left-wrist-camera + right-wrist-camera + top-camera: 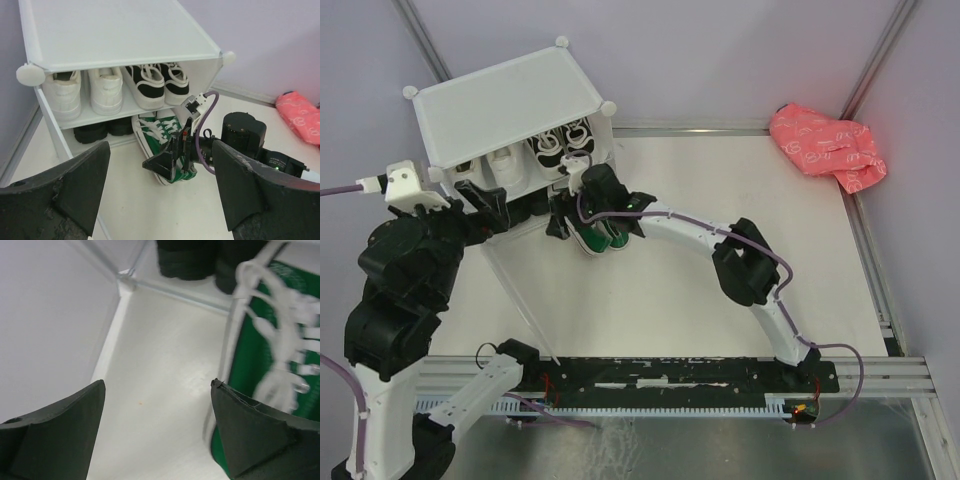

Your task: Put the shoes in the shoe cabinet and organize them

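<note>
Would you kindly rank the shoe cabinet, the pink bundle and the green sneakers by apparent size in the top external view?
1. shoe cabinet, clearly largest.
2. pink bundle.
3. green sneakers, smallest as seen, though the right arm hides part of them.

I am looking into a robot test cell: plain pale lilac wall panels (720, 50) framed by bare aluminium struts (876, 60) enclose a flat white bench (670, 300), with a black mounting plate (670, 372) and loose purple cables (198, 142).
</note>
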Tool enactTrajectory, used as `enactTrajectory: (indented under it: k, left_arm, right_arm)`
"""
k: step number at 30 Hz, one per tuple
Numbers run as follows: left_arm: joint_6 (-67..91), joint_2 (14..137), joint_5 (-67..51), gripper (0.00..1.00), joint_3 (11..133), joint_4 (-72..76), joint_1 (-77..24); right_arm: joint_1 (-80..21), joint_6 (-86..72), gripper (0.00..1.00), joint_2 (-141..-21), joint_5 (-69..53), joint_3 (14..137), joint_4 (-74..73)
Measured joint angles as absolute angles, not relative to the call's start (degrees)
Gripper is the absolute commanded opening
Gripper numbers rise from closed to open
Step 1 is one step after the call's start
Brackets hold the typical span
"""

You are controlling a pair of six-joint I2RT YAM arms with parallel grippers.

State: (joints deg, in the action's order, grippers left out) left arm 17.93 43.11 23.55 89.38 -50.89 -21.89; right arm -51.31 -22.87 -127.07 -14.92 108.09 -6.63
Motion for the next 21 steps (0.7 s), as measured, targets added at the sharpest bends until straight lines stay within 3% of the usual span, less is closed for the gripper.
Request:
enactTrajectory:
  k: [12,18,21]
  left_arm:
    - [19.9,44.8,30.2,0.84,83.6,-49.2,-21.9]
    - [20.3,45.6,33.1,0.82,83.2,-49.1,-21.9]
    - [21.4,45.6,34.0,0.71,81.4,-49.0,-21.9]
  right_arm:
    - [-61.9,-25.1,0.93,-133.2,-23.5,112.9,-3.7]
    - [-62.6,-26.3,0.93,-136.0,-23.8,115.0,-3.8]
    - [-60.6,-26.6,0.92,-138.4,-22.1,116.4,-5.3]
